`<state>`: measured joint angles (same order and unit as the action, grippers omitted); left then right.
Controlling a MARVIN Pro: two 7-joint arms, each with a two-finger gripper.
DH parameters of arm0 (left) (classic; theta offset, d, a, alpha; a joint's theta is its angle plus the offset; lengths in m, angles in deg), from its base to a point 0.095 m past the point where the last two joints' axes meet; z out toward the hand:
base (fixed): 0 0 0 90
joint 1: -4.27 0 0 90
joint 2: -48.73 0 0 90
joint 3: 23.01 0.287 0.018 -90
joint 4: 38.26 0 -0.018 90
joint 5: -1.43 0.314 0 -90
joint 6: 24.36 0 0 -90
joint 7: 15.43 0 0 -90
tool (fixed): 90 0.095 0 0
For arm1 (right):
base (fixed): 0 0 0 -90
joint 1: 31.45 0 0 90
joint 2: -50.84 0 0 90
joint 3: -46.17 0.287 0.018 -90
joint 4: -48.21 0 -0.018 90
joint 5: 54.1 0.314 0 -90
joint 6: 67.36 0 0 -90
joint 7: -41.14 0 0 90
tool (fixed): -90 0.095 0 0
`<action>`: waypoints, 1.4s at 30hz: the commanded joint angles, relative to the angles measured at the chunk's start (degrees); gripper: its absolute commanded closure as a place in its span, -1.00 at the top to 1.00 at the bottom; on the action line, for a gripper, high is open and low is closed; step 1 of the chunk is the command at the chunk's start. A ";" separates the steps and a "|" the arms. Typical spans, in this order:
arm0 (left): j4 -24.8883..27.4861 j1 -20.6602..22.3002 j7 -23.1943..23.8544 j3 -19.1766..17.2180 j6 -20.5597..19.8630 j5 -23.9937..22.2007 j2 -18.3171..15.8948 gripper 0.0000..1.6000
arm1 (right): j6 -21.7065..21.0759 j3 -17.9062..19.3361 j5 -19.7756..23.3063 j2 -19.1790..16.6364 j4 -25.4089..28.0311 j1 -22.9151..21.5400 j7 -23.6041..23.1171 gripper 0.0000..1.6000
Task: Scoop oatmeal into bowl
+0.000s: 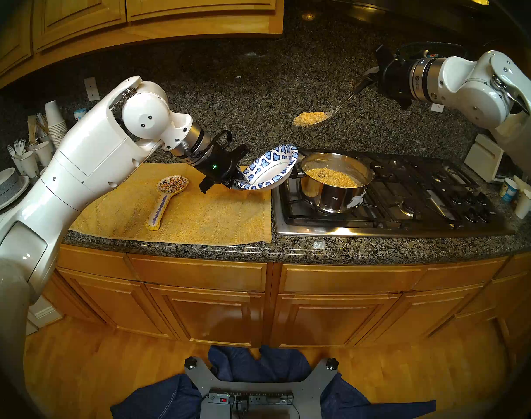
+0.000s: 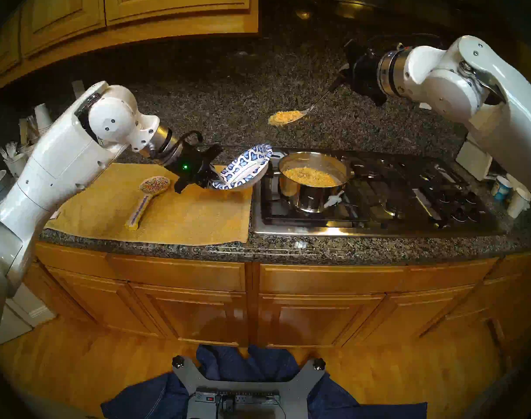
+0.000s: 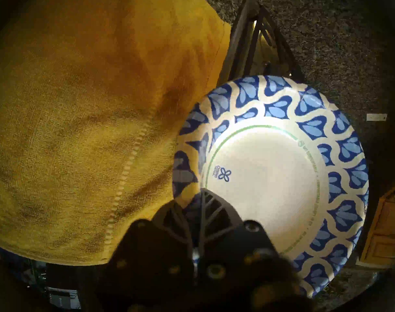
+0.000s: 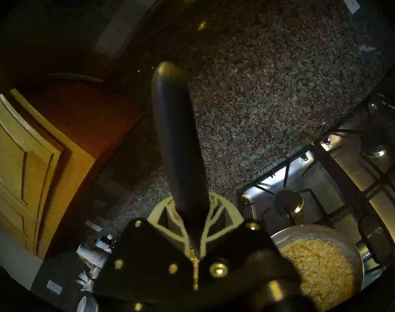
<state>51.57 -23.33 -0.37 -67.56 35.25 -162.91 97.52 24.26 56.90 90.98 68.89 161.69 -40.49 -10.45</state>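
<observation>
On the far left of the granite counter (image 1: 288,249) stand stacked paper cups (image 1: 54,119) and grey-white bowls (image 1: 4,188). To their right, a painted ceramic spoon rest (image 1: 167,197) lies on a yellow towel (image 1: 197,218). Next along, the left gripper (image 1: 238,182) is clamped on the near-left rim of the bowl (image 1: 273,167), a blue-and-white paper one, empty, held tilted above the towel's right edge just beside the pot (image 1: 333,179). The steel pot sits on the left burner of the stovetop (image 1: 409,203) and holds most of the oatmeal (image 1: 330,175). Higher and further back, a spoon (image 1: 314,119) carries a heaped mound of oatmeal in the air, above the pot and slightly right of the bowl. The right gripper (image 1: 371,79) is closed tight around the spoon's dark handle.

The likely risks: the heaped, sticky load could slide off before reaching the bowl, landing on the stove or towel. The tilted paper bowl, pinched only at its rim, may flex or let porridge run over its lower edge.
</observation>
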 commanded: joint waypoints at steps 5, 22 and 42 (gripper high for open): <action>-0.26 4.93 -5.23 1.38 0.04 -0.66 -0.10 -1.00 | -1.94 1.98 -0.03 2.14 2.71 -2.11 -1.68 -1.00; -0.63 6.02 -5.56 2.64 0.13 -0.66 -0.11 -1.00 | -2.75 -0.39 -5.15 6.07 6.53 -1.28 -1.22 -1.00; -0.62 6.38 -4.68 3.35 0.11 -0.66 -0.43 -1.00 | -0.31 -3.75 -14.25 7.52 5.56 -1.65 2.68 -1.00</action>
<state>50.71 -19.39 -0.76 -63.72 35.38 -163.38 97.00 22.33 51.40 80.05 76.18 167.24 -40.03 -6.72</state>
